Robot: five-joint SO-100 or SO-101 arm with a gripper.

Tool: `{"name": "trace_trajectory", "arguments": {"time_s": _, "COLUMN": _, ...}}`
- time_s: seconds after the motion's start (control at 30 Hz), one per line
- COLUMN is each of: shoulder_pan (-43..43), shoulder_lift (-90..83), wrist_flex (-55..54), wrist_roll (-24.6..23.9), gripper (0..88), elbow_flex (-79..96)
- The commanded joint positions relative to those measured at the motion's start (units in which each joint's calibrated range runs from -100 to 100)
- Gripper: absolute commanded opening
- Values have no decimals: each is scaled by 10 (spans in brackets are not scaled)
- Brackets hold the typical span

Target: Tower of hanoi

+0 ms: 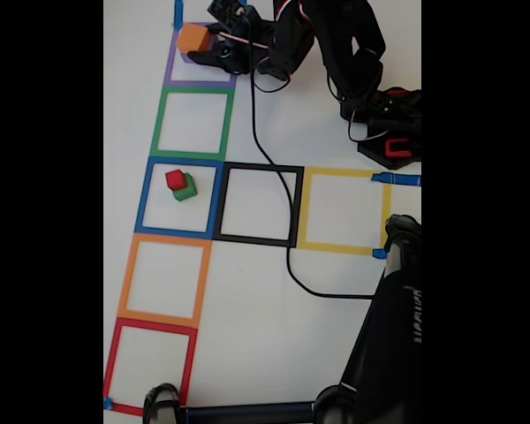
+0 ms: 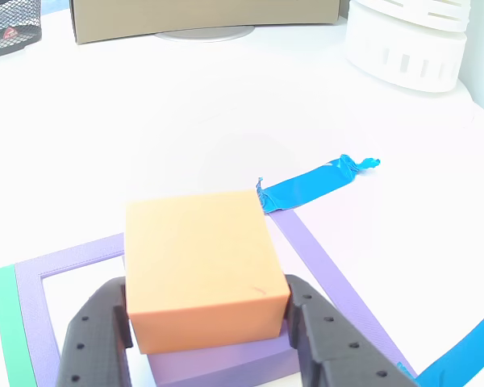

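Ref. landmark: purple tape square (image 1: 200, 55) at the top of the column of tape outlines in the fixed view. The orange cube (image 2: 202, 270) sits inside this square, stacked on the purple cube (image 2: 226, 363), of which a thin strip shows beneath it in the other view. The hand (image 2: 210, 322) straddles the stack, one black finger (image 2: 97, 330) on each side of the orange cube, close to or touching its side faces; contact can't be confirmed, and the cube rests on the purple one, not lifted. Judgement: fingers are set low and wide to clear the cube's flanks, i.e. a grasp or a release of the orange cube. Two outlines below the purple square, inside the blue tape square (image 1: 180, 196), the red cube (image 1: 176, 179) sits atop the green cube (image 1: 186, 189), smaller on larger per stacking rule. No containers on the counter (image 1: 265, 300); tape squares serve as positions. Green, orange, red, black, yellow outlines hold nothing.
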Motion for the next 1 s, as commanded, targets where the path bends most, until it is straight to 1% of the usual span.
{"name": "trace_trajectory", "arguments": {"time_s": 0.0, "shoulder_pan": -11, "shoulder_lift": -17, "wrist_flex": -9, "wrist_roll": 4, "gripper": 129, "elbow_flex": -6}}
{"name": "trace_trajectory", "arguments": {"time_s": 0.13, "shoulder_pan": -21, "shoulder_lift": -40, "wrist_flex": 3, "wrist_roll": 4, "gripper": 137, "elbow_flex": 1}}
{"name": "trace_trajectory", "arguments": {"time_s": 0.2, "shoulder_pan": -28, "shoulder_lift": -70, "wrist_flex": 32, "wrist_roll": 4, "gripper": 137, "elbow_flex": 7}}
{"name": "trace_trajectory", "arguments": {"time_s": 0.33, "shoulder_pan": -47, "shoulder_lift": -184, "wrist_flex": 145, "wrist_roll": 4, "gripper": 130, "elbow_flex": 32}}
{"name": "trace_trajectory", "arguments": {"time_s": 0.47, "shoulder_pan": -69, "shoulder_lift": -322, "wrist_flex": 289, "wrist_roll": 4, "gripper": 122, "elbow_flex": 44}}
{"name": "trace_trajectory", "arguments": {"time_s": 0.63, "shoulder_pan": -80, "shoulder_lift": -511, "wrist_flex": 535, "wrist_roll": 4, "gripper": 128, "elbow_flex": 23}}
{"name": "trace_trajectory", "arguments": {"time_s": 0.73, "shoulder_pan": -85, "shoulder_lift": -607, "wrist_flex": 712, "wrist_roll": 4, "gripper": 126, "elbow_flex": -25}}
{"name": "trace_trajectory", "arguments": {"time_s": 0.83, "shoulder_pan": -101, "shoulder_lift": -664, "wrist_flex": 893, "wrist_roll": 4, "gripper": 124, "elbow_flex": -116}}
{"name": "trace_trajectory", "arguments": {"time_s": 0.97, "shoulder_pan": -131, "shoulder_lift": -674, "wrist_flex": 1132, "wrist_roll": 4, "gripper": 121, "elbow_flex": -312}}
